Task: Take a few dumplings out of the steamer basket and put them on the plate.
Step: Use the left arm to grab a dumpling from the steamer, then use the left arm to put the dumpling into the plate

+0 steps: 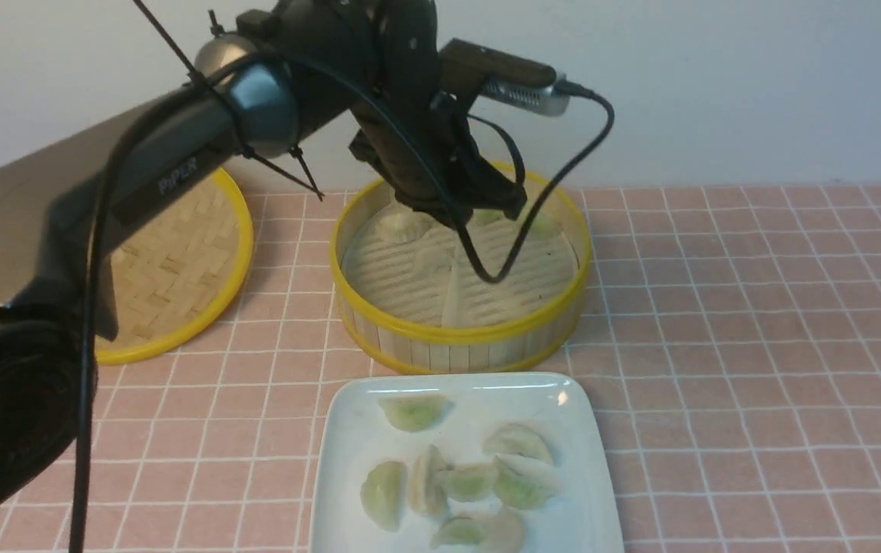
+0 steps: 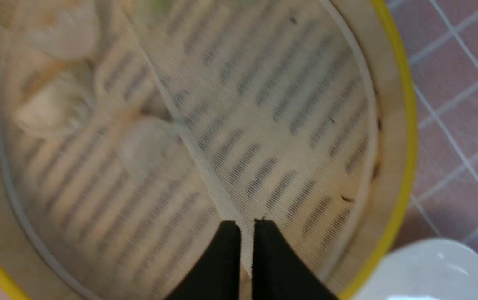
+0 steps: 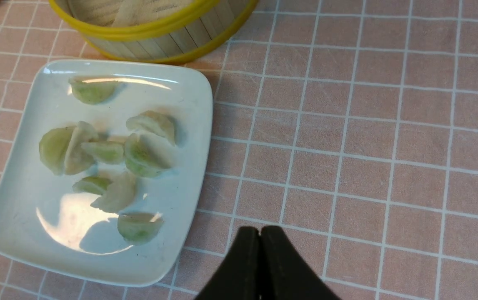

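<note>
The steamer basket (image 1: 455,334) stands behind the plate (image 1: 348,438). My left arm (image 1: 409,115) reaches down into it and hides its own gripper in the front view. In the left wrist view, my left gripper (image 2: 245,225) is shut over the pale liner, a thin slit between the tips and no dumpling in them. Blurred dumplings (image 2: 151,146) lie apart from it on the basket floor (image 2: 305,104). Several dumplings (image 1: 471,480) lie on the plate (image 3: 26,200). My right gripper (image 3: 259,231) is shut and empty over the tablecloth beside the plate.
The woven lid (image 1: 179,261) leans tilted up to the left of the basket. A black cable (image 1: 501,269) from the left wrist camera loops down into the basket. Pink checked cloth (image 1: 755,346) covers the table to the right.
</note>
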Controlling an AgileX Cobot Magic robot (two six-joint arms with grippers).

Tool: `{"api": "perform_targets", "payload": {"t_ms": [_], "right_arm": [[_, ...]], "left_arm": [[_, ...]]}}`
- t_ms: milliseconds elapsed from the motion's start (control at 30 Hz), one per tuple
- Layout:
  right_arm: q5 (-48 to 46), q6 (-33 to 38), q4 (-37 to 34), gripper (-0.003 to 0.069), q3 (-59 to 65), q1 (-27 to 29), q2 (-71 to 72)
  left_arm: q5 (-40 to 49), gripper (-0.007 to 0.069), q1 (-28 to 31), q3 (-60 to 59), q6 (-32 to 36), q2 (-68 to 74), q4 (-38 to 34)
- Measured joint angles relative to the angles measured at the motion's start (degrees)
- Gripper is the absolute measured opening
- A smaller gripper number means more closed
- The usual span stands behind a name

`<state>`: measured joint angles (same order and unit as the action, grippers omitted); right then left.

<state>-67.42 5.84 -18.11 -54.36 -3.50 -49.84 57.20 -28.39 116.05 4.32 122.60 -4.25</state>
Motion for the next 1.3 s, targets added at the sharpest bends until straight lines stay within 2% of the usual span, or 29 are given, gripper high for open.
{"api": "perform_targets", "payload": {"t_ms": [100, 267, 300, 333, 433, 467, 500, 567, 700, 800, 867, 1100, 1133, 1300], "right_arm": [[0.0, 0.0, 0.0, -0.0015, 0.0, 0.0, 0.0], [0.0, 0.0, 0.0, -0.0015, 0.0, 0.0, 0.0], [0.0, 0.0, 0.0, -0.0015, 0.0, 0.0, 0.0], [0.0, 0.0, 0.0, -0.0015, 0.0, 0.0, 0.0], [0.0, 0.0, 0.0, -0.0015, 0.0, 0.0, 0.0], [0.0, 0.0, 0.0, -0.0015, 0.0, 0.0, 0.0], [0.0, 0.0, 0.0, -0.0015, 0.0, 0.0, 0.0], [0.0, 0.0, 0.0, -0.0015, 0.0, 0.0, 0.0], [-0.06, 0.0, 0.0, -0.0015, 0.0, 0.0, 0.0], [-0.88, 0.0, 0.0, -0.0015, 0.0, 0.0, 0.0], [-0.94, 0.0, 0.0, -0.0015, 0.0, 0.0, 0.0], [-1.04, 0.0, 0.0, -0.0015, 0.0, 0.0, 0.0], [-1.04, 0.0, 0.0, -0.0015, 0.0, 0.0, 0.0], [-0.77, 0.0, -0.06, -0.0015, 0.0, 0.0, 0.0]], "left_arm": [[-1.71, 0.0006, 1.77, 1.45, 3.49, 3.06, -0.53], [-6.55, 0.0093, 3.42, 1.64, 5.0, 7.85, -0.77], [-8.48, 0.0165, 3.68, 1.64, 4.98, 9.66, -0.77], [-9.03, 0.0183, 3.73, 1.64, 4.98, 10.03, -0.77], [-13.62, 0.0353, 3.97, 1.64, 4.98, 12.67, -0.65], [-13.83, 0.0353, 3.97, 1.64, 4.98, 12.78, -0.65], [-15.18, 0.0411, 3.97, 1.64, 5.02, 13.5, -0.6], [-15.93, 0.0451, 3.97, 1.64, 5.02, 14.35, -0.6], [-15.9, 0.0438, 4.05, 1.7, 4.95, 15.66, -0.69], [-14.27, 0.0261, 4.04, 2.2, 4.9, 15.66, -0.83], [-12.38, 0.0193, 3.99, 3.02, 4.9, 15.43, -0.38], [3.12, 0.0192, 4.17, 9.51, 4.7, 9.77, 1.69], [7.64, 0.0192, 4.17, 11.39, 4.7, 5.84, 1.63], [13.0, 0.0183, 4.17, 10.95, 4.44, -3.11, -0.53]]}}
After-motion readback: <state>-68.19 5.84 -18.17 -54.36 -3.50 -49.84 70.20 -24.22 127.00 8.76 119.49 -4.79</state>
